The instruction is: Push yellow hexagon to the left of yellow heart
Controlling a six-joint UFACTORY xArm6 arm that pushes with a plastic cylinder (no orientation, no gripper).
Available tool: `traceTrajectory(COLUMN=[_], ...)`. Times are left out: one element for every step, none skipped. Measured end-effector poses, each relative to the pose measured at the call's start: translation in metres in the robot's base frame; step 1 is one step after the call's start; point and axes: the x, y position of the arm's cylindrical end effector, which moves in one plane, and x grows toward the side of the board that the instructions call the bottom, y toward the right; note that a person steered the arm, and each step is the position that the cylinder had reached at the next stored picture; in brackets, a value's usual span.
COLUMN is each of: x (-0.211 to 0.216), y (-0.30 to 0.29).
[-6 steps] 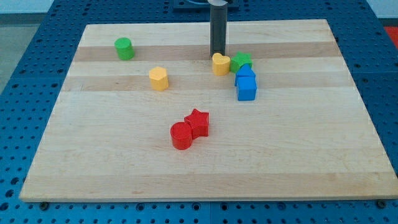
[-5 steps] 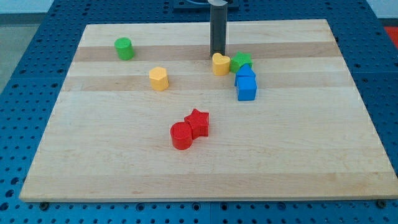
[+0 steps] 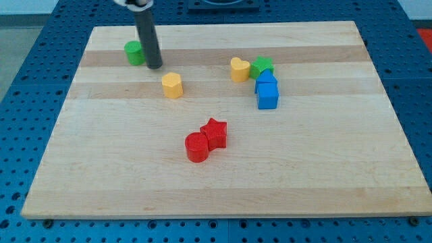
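1. At the view's left, the green cylinder (image 3: 134,52) stands near the bench's (image 3: 324,169) top edge, and the tip (image 3: 154,67) rests just beside it on its right; the arm carries no hand, only a bare rod holding nothing.
2. Below and right of the tip, near but apart, sits the yellow hexagon (image 3: 173,85).
3. Lower down, mid-bench, the red cylinder (image 3: 196,147) touches the red star (image 3: 214,132).
4. Right of the hexagon, well apart, the yellow heart (image 3: 239,69) touches the green star (image 3: 262,66), with two blue blocks (image 3: 267,90) just below.
5. Risk: a push from above-left would likely drive the hexagon downward, missing the heart's left; overshooting could knock the heart into the green star.
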Motion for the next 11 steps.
traceTrajectory(x=[0.038,0.070,0.086,0.073,0.046,0.037,0.039,0.032,0.002,-0.006,0.000], y=[-0.019,-0.027,-0.006,0.034,0.070,0.082,0.070,0.032,0.025,0.033,0.046])
